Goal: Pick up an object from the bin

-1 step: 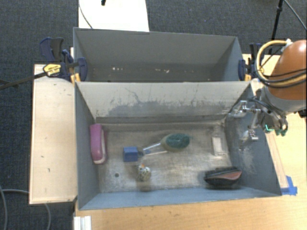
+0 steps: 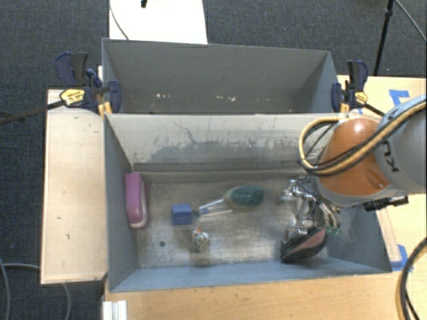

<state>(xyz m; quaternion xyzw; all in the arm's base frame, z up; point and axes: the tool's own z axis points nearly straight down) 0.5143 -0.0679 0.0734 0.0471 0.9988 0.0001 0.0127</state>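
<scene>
Here's the gripper (image 2: 308, 224), down in the grey bin (image 2: 220, 139) at its right end, close to the front wall, hanging under the arm's orange cover (image 2: 353, 155). Right beneath it, towards the front right corner, lies a dark oval thing (image 2: 300, 248), black with a reddish edge. That's the nearest candidate by a long way. The gripper sits at its upper, right-hand end, touching it or just above it; I can't say which. Open or closed? I can't tell from here, the metalwork blurs together against that dark shape.

The dark oval thing's long axis runs slantwise, from the front wall up and to the right, so in my judgement a grasp needs to close across that line rather than along it.

Everything else lies well apart to the left: a teal-headed brush (image 2: 243, 197) mid-floor, a blue block (image 2: 181, 214) beside its handle, a small crumpled lump (image 2: 198, 240) nearer the front, and a pink bar (image 2: 135, 199) along the left wall.
</scene>
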